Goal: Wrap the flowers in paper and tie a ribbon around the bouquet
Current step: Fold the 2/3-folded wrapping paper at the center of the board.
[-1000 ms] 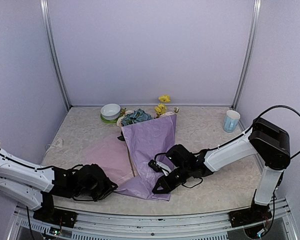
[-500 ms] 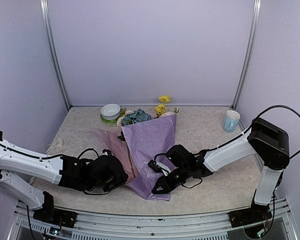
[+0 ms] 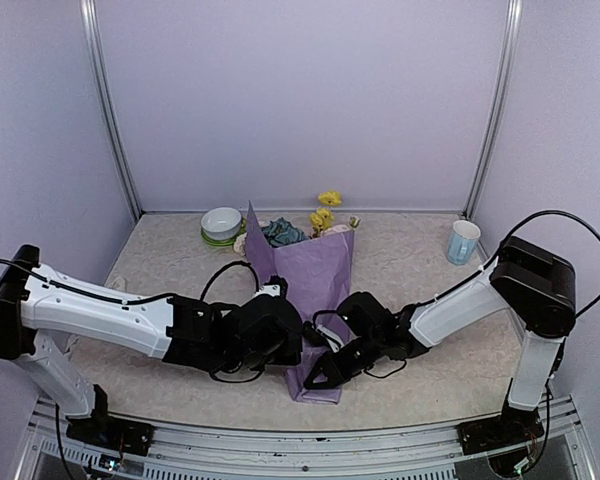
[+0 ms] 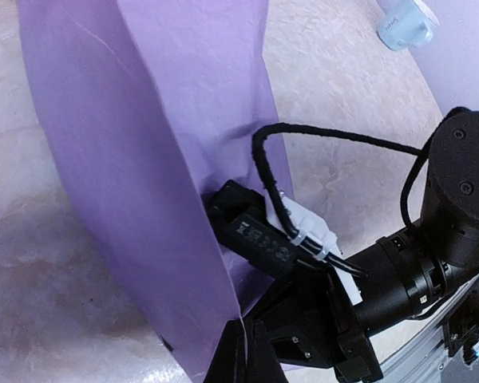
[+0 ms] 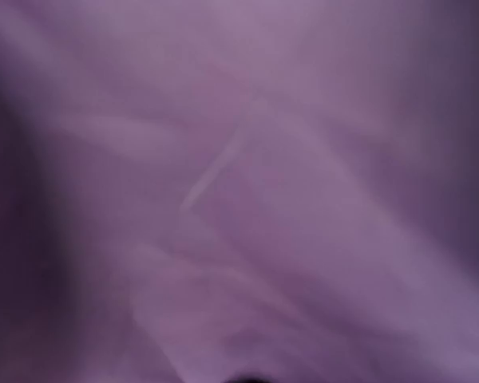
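While the left tool (image 4: 238, 355) clamps tight on the paper (image 4: 128, 144), the right tool (image 3: 316, 377), also closed, lies against it.

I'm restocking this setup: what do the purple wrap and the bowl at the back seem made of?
By its soft folds and creases, the paper looks like thin matte tissue or crepe. Smooth and white, the bowl could be ceramic or plastic; can't tell.

Beige mottled table (image 3: 420, 265): lilac paper (image 3: 320, 275) centre; bowl (image 3: 221, 222) far-left, possibly stacked; cup (image 3: 462, 241) far-right.
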You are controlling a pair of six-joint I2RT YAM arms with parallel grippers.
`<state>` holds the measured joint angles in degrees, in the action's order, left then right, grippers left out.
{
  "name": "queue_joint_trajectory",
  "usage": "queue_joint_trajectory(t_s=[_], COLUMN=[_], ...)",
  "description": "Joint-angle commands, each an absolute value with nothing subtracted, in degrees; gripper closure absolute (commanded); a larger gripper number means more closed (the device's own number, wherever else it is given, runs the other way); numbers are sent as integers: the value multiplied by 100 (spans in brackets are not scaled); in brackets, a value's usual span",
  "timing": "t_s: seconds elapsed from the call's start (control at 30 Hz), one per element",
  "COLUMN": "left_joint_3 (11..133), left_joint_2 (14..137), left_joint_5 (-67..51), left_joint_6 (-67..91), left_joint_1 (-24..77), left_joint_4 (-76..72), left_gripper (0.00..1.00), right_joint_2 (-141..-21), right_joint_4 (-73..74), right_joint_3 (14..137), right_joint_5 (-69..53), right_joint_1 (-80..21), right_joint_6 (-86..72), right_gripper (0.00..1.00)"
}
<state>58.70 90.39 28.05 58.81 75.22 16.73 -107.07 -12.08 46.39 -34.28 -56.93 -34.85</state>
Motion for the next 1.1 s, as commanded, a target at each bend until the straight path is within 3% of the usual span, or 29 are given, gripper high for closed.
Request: queue_joint_trajectory(t_s=[0.0,0.37,0.77,1.07], left_joint_3=[6318,6236,6548,6710], left_joint_2=[9491,9992,10641,10605], left_joint_5=[2223,979,349,241], left_joint_6=[4793,4511,4228,3781], left_joint_1=[7357,6667,6546,6653], left_joint_4=[1316,1089,1085,1006], left_gripper=[100,100,100,100], right_joint_2=[-10854,-9864,-8243,-10137], right_joint_4=[-1453,-2526,-1218,-1025], right_joint_3=[4444,3936,3518,4682], right_joint_5=[-3691,-3685,-2778,-3318], right_joint_1=[-5654,-5521,-4698,-4097], right_joint_6=[-3770,-4497,-4312,-3301], right_gripper=[94,92,85,84])
